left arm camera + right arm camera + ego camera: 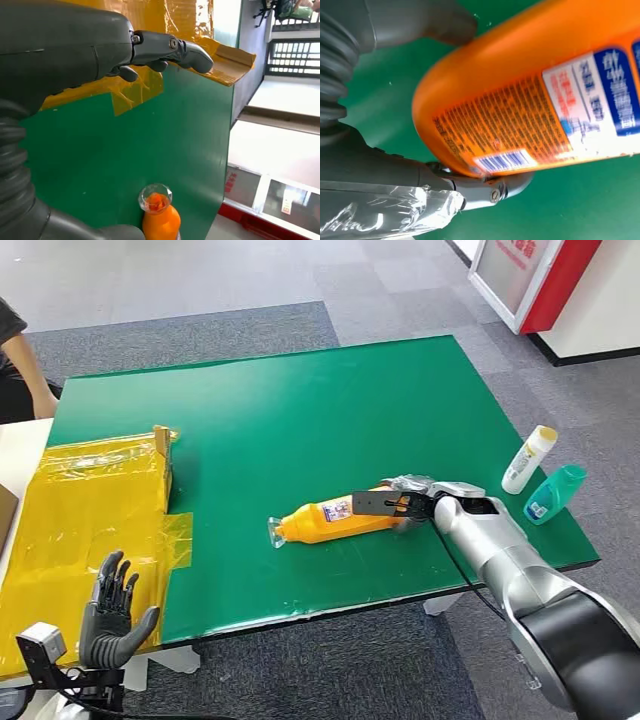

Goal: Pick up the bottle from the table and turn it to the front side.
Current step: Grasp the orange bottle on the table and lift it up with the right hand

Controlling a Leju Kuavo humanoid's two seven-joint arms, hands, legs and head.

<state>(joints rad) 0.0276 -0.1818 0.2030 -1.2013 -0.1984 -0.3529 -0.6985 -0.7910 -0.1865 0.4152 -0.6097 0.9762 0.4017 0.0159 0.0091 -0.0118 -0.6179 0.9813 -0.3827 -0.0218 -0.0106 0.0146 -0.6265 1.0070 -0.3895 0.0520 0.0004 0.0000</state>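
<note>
- From the head view, the right arm reaches in from the lower right, its right hand [404, 502] wrapped around the base end of the orange bottle [332, 521].
- Orange bottle lies on its side near the front middle of the green counter [302, 410], clear cap [276, 533] pointing toward the robot's left; a white and blue label faces up, its text too small to read.
- Left hand [113, 610] is raised at the lower left over the yellow taped sheet [75, 510], fingers spread, holding nothing.
- White bottle with a yellow cap [528, 460] and a teal bottle [555, 493] lie close together at the counter's right edge, well apart from the orange bottle.
- Grey carpet tiles surround the counter; a red and white panel [528, 275] stands at the upper right; a person's arm [26, 365] shows at the far left.
- From the left wrist view, the left hand [113, 50] is extended flat with fingers apart, empty.
- Beyond it, the green counter [113, 150], the yellow taped sheet [151, 85] and the cap end of the orange bottle [160, 220] are visible.
- From the right wrist view, the right hand [433, 175] grasps the orange bottle [501, 65], the thumb on one side and a finger [497, 187] under the other.
- Label side shows a barcode, dense small print and blue panels with white characters, all blurred and unreadable.
- Green counter [565, 210] lies behind the bottle.
</note>
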